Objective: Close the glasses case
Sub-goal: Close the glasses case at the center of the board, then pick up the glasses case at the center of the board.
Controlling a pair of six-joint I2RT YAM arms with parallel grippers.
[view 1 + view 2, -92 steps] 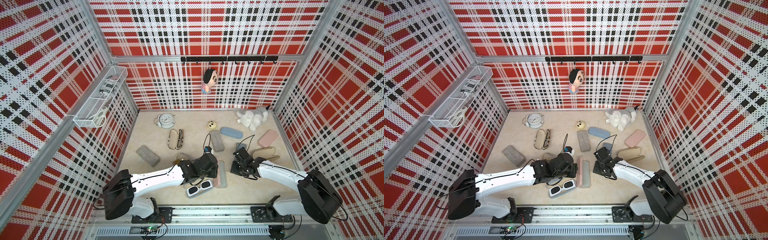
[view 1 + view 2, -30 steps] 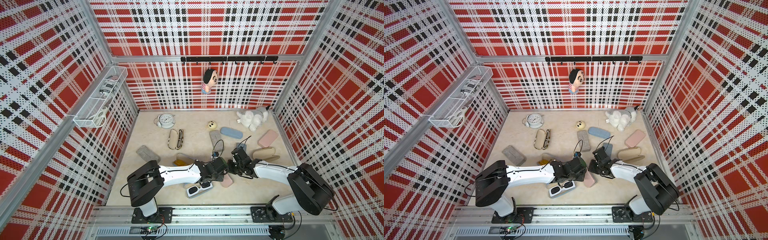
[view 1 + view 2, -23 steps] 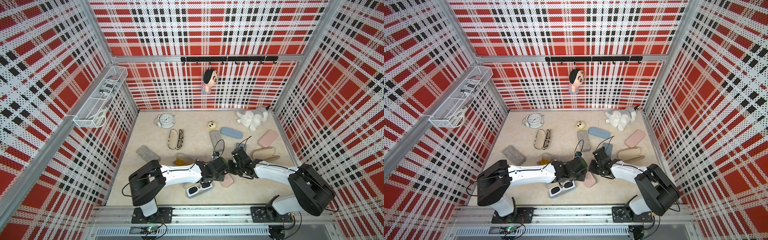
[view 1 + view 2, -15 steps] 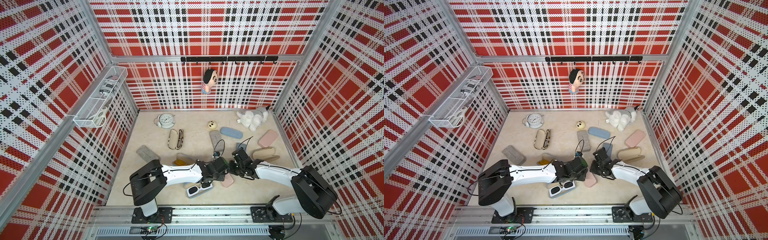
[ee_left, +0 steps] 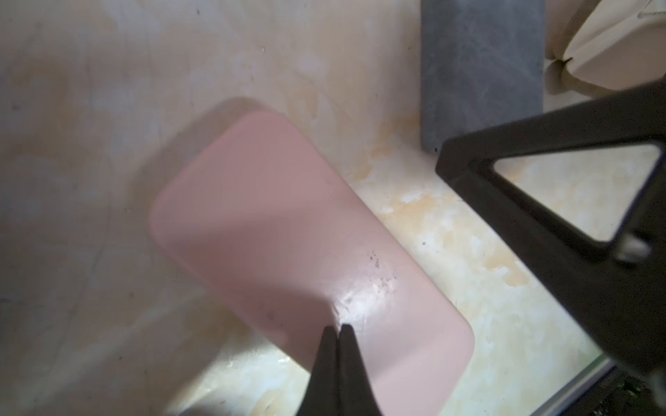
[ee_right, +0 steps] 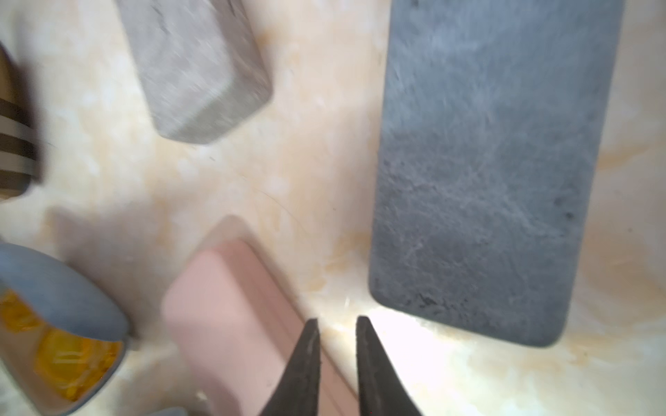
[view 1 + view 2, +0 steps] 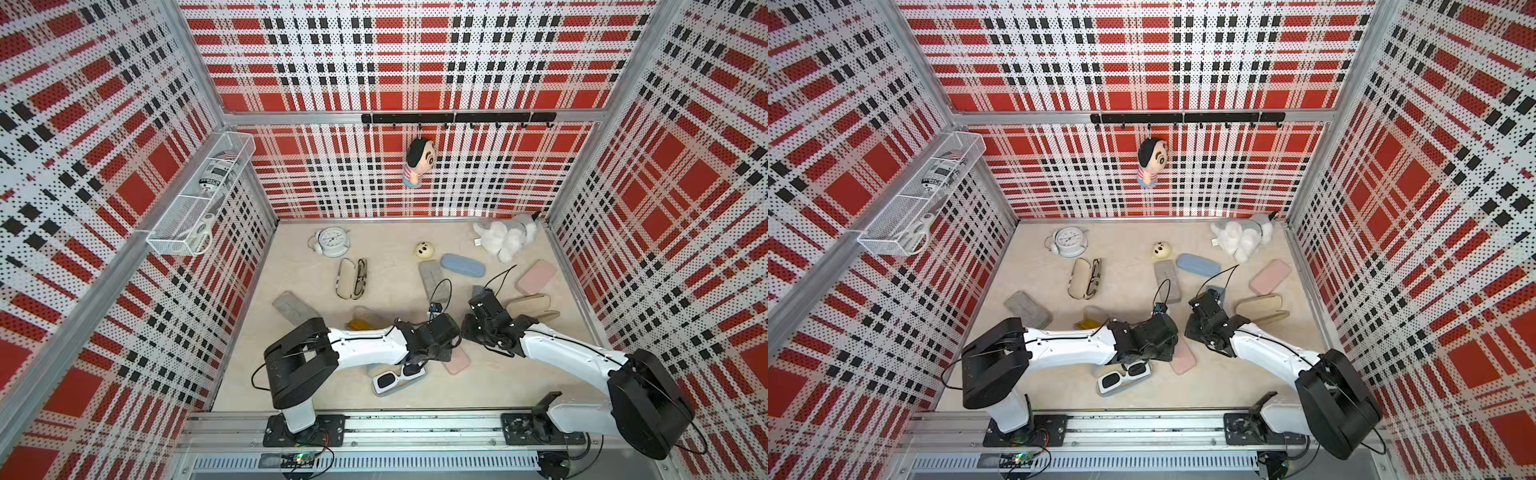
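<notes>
Pink glasses case [image 5: 306,259] lying shut, left gripper [image 5: 337,328] hovering over it, jaws pressed together, right gripper [image 6: 337,322] hanging just beside, jaws slightly spread, empty.

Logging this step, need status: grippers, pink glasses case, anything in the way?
Left gripper shut, over pink glasses case lid. Right gripper slightly open, empty, beside it. Case looks closed, lying flat. White sunglasses close by, not blocking.

SETTING: you're at a robot lab cell | plaid perforated walls [image 7: 415,62] | aluminium frame [image 7: 291,118] | arm-base rail [image 7: 415,424]
</notes>
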